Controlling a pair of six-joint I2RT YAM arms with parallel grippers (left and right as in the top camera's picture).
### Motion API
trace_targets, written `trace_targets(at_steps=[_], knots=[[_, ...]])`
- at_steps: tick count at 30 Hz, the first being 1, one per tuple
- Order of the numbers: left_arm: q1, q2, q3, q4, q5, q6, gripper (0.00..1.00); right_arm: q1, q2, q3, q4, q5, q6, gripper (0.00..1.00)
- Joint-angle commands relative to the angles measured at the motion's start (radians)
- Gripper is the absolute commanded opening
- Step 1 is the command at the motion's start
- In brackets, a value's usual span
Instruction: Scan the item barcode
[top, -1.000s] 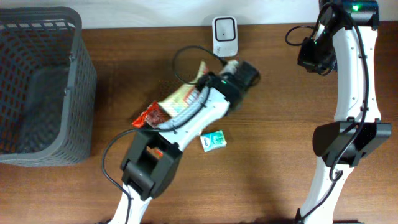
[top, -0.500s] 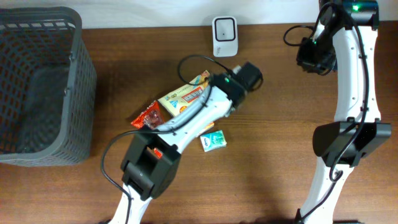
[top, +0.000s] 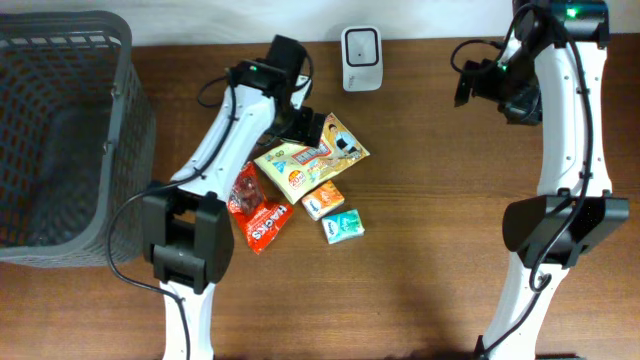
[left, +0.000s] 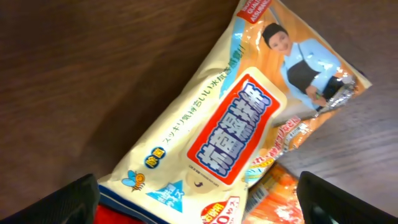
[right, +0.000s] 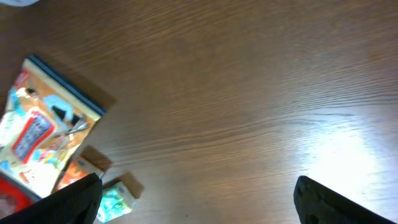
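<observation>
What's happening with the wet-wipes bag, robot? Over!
Left gripper open over wet-wipes bag. Right gripper open, empty. Bag flat on table, short of scanner. Orange packet crowds its edge.

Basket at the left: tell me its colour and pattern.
The basket is dark grey, with open mesh walls; it shows best in the overhead view.
</observation>
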Motion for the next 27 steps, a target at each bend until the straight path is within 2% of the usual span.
trace_targets(at_steps=[1, 4, 10, 14, 19, 27], knots=[[0.000, 0.008, -0.014, -0.005, 0.016, -0.004, 0.99, 0.050, -0.019, -0.006, -0.006, -0.060, -0.004, 0.99], [0.014, 0.009, -0.016, -0.003, -0.057, -0.050, 0.99, 0.103, -0.019, -0.055, -0.005, -0.060, -0.004, 0.98], [0.026, 0.009, -0.018, -0.004, -0.063, -0.051, 0.99, 0.207, -0.019, -0.111, 0.035, -0.060, 0.010, 0.99], [0.040, 0.013, -0.018, -0.004, -0.121, -0.052, 0.99, 0.244, -0.019, -0.114, 0.059, -0.059, 0.031, 0.99], [0.058, 0.055, -0.018, -0.016, -0.116, -0.108, 0.99, 0.266, -0.013, -0.116, 0.066, -0.056, 0.031, 0.99], [0.066, 0.170, -0.018, -0.007, 0.002, -0.106, 0.99, 0.267, -0.008, -0.121, 0.074, -0.056, 0.034, 0.99]])
